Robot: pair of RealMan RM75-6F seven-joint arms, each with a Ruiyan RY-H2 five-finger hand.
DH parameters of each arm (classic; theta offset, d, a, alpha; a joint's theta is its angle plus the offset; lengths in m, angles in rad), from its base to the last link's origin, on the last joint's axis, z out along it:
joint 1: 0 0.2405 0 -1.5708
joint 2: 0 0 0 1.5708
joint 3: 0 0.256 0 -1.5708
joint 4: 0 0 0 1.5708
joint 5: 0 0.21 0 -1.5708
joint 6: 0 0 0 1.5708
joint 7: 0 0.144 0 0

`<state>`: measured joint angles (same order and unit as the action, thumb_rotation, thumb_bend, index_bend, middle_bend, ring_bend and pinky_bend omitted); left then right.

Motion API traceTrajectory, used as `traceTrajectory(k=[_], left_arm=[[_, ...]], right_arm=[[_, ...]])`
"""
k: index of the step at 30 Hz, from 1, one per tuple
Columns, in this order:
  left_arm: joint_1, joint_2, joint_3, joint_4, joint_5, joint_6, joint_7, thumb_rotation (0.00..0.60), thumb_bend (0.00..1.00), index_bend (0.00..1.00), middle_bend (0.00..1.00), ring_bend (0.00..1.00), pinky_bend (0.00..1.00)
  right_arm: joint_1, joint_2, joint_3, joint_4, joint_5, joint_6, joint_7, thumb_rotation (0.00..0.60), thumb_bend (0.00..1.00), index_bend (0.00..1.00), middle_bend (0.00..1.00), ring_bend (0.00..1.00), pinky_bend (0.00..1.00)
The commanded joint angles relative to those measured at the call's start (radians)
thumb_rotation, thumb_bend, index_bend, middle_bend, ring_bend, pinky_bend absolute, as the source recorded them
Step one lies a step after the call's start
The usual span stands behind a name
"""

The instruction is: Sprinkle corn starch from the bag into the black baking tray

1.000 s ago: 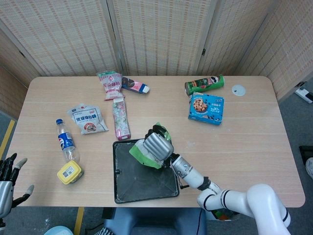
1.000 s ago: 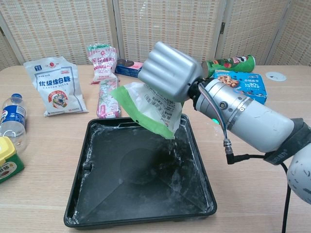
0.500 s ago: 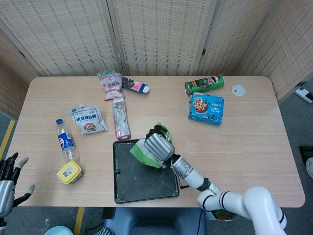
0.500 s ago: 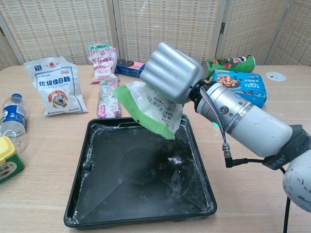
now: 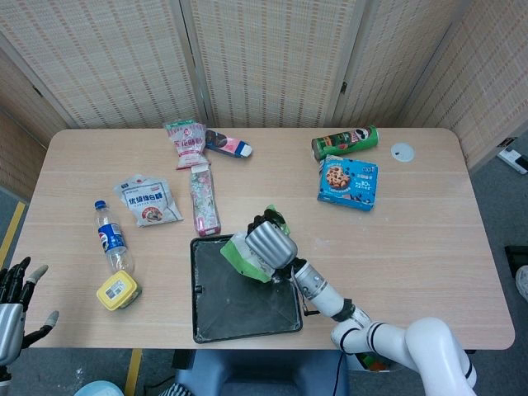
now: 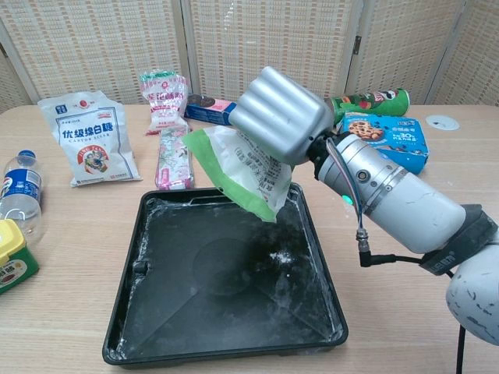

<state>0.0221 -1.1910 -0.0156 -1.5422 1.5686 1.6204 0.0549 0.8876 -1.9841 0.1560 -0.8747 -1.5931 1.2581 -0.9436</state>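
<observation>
Since a second ago, your right hand point(image 6: 282, 114) has drifted slightly right and toward the far edge of the tray, carrying the bag with it. That hand is wrapped around the green and white corn starch bag point(image 6: 236, 168), holding it tilted above the far right part of the black baking tray point(image 6: 132, 312), lowest corner pointing down into it. The tray sits on the table point(image 6: 70, 234) near the front edge and shows streaks and small specks of white powder on its floor. Your left hand point(image 5: 12, 297) hangs off the table's left corner, fingers spread and holding nothing. You seem to be mid-sprinkle. Next, you probably need to tip or shake the bag gently while moving it over the bare middle and left of the tray, keeping the opening inside the rim.
</observation>
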Motion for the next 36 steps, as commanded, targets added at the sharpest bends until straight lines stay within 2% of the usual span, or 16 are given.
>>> traceTrajectory(k=[1, 9, 16, 22, 24, 29, 36], left_arm=[[0.0, 0.0, 0.0, -0.001, -0.001, -0.001, 0.0, 0.6, 0.32, 0.17, 0.0, 0.02, 0.0], [-0.001, -0.002, 0.001, 0.0, 0.0, -0.002, 0.001, 0.6, 0.32, 0.17, 0.0, 0.02, 0.0], [-0.003, -0.004, 0.001, -0.001, 0.003, -0.004, 0.004, 0.6, 0.32, 0.17, 0.0, 0.02, 0.0], [-0.002, -0.002, 0.0, -0.003, 0.0, -0.003, 0.005, 0.6, 0.32, 0.17, 0.0, 0.02, 0.0], [-0.002, -0.002, 0.001, -0.003, 0.0, -0.003, 0.006, 0.6, 0.32, 0.17, 0.0, 0.02, 0.0], [-0.002, -0.001, 0.003, -0.006, 0.0, -0.007, 0.009, 0.6, 0.32, 0.17, 0.0, 0.02, 0.0], [-0.005, 0.003, 0.005, -0.012, -0.002, -0.017, 0.011, 0.6, 0.32, 0.17, 0.0, 0.02, 0.0]], right_arm=[[-0.02, -0.011, 0.019, -0.021, 0.044, -0.022, 0.038, 0.6, 0.51, 0.73, 0.79, 0.9, 0.79], [-0.053, -0.007, 0.079, -0.105, 0.162, -0.081, 0.102, 0.6, 0.51, 0.68, 0.79, 0.93, 0.84], [-0.05, 0.006, 0.056, -0.106, 0.128, -0.062, 0.114, 0.6, 0.51, 0.68, 0.8, 0.93, 0.85], [-0.034, -0.001, 0.023, -0.033, 0.057, -0.023, 0.15, 0.6, 0.51, 0.77, 0.83, 0.94, 0.85], [-0.041, -0.008, 0.032, -0.036, 0.08, -0.038, 0.163, 0.6, 0.51, 0.77, 0.83, 0.94, 0.85], [-0.058, 0.016, 0.069, -0.133, 0.176, -0.119, 0.166, 0.6, 0.51, 0.75, 0.82, 0.92, 0.85], [-0.081, 0.136, 0.101, -0.324, 0.295, -0.251, 0.282, 0.6, 0.51, 0.73, 0.79, 0.87, 0.84]])
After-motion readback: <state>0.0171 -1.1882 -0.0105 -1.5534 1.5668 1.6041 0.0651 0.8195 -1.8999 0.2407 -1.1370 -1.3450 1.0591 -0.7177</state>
